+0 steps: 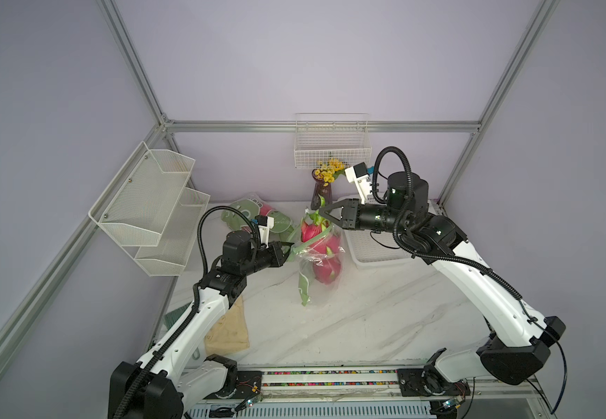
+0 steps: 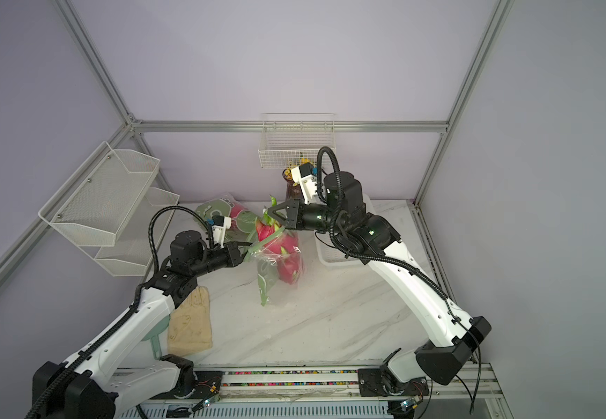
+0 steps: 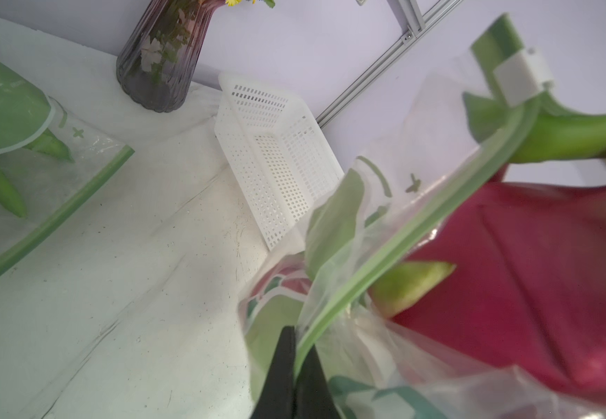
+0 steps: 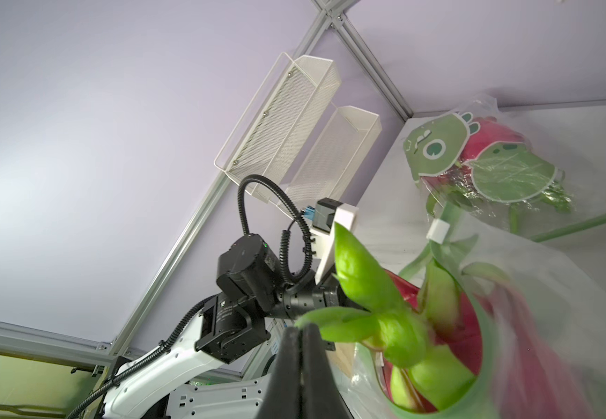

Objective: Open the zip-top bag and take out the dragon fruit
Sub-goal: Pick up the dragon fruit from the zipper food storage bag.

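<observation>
1. The white marble-patterned tabletop [image 1: 367, 319] lay below both sets of jaws. No fruit lay loose on it, so nothing had yet been taken out.
2. The clear plastic zip-top bag with green printing and a green zip strip [image 1: 307, 290] hung between the two sets of jaws. Its mouth gaped upward, so the opening step looked done.
3. A second printed clear plastic bag [image 1: 247, 214], holding more pink fruit, lay beyond the left jaws and well apart from the right ones. Whether its zip was closed could not be told.
4. A white perforated plastic tray [image 1: 374, 250] sat behind and below the right jaws, in my judgement a likely place for the fruit.
5. One magenta-pink oval dragon fruit with green-tipped scales [image 1: 310, 232] poked out of the bag's mouth, right at the right jaws. Another [image 1: 327, 270] sat deeper in the bag, below both sets of jaws.
6. The right gripper [image 4: 299, 328] had its jaws closed on the tip of a green spike of the upper fruit. Lifting it clear remained, and then the deeper one.
7. The left gripper [image 3: 296, 337] had its jaws pinched narrow on the zip strip at the bag's rim, holding the mouth.
8. A small white plastic slider [image 3: 521, 78] sat at the end of the zip far from the left jaws.
</observation>
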You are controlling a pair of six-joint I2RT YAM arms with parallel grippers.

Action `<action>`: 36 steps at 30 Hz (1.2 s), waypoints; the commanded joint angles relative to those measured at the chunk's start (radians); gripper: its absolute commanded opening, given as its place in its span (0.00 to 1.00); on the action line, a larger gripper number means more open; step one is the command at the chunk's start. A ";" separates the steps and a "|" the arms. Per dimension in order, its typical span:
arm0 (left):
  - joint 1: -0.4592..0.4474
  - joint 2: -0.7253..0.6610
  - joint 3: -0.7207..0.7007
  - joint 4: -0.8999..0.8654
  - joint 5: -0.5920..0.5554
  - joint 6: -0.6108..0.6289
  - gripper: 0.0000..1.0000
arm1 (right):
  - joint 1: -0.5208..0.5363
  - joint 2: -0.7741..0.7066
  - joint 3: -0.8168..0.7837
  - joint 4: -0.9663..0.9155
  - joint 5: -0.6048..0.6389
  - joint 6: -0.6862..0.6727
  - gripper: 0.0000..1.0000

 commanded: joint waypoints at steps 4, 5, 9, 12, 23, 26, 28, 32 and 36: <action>0.006 0.020 -0.015 0.022 -0.007 0.053 0.01 | -0.006 0.008 0.041 0.147 -0.049 0.018 0.00; 0.006 0.024 -0.017 0.025 -0.005 0.054 0.01 | -0.009 0.008 0.044 0.149 -0.051 0.017 0.00; 0.006 0.032 -0.003 0.055 0.054 0.029 0.03 | -0.008 0.006 0.033 0.152 -0.034 0.006 0.00; 0.006 0.015 0.014 0.112 0.129 -0.014 0.10 | -0.011 0.010 0.001 0.149 -0.013 0.005 0.00; 0.006 -0.096 0.074 0.058 0.067 0.057 0.56 | -0.010 0.040 -0.058 0.175 0.042 0.009 0.00; 0.006 -0.142 0.058 0.052 0.063 0.097 0.68 | -0.011 0.045 -0.066 0.182 0.054 0.009 0.00; 0.006 -0.177 0.047 0.049 0.063 0.127 0.74 | -0.011 0.051 -0.067 0.185 0.066 0.010 0.00; 0.003 -0.253 0.026 0.029 0.028 0.187 0.85 | -0.011 0.066 -0.064 0.192 0.078 0.016 0.00; -0.012 -0.327 0.011 -0.005 -0.042 0.235 0.92 | -0.011 0.075 -0.076 0.212 0.095 0.030 0.00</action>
